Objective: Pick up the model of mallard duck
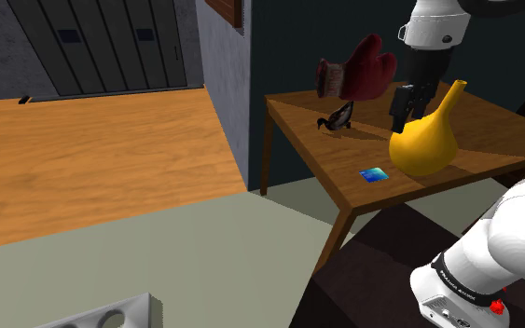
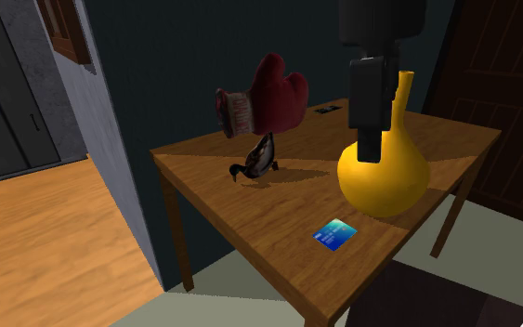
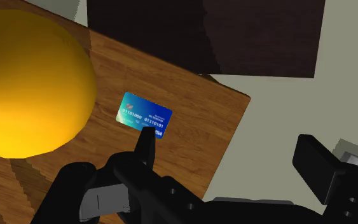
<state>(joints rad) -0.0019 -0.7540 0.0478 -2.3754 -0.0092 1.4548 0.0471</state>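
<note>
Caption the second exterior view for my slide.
The gripper hangs by a yellow vase over a wooden table; the duck model stands beside a red boxing glove, blue card near the edge.

The shoulder view stands high and well back, beside the arm [image 1: 507, 238]. It looks down across the wooden floor [image 1: 92, 149] toward the surface [image 1: 344, 154] at its upper right. The second exterior view sits much nearer, a little above the surface's near corner, and faces the dark wall [image 2: 157, 56] behind it. The wrist view looks steeply down along the tool [image 3: 228, 143], close over that same corner. All three views share the yellow vase [image 1: 423, 144] and the blue card [image 1: 374, 174] just beside it.
</note>
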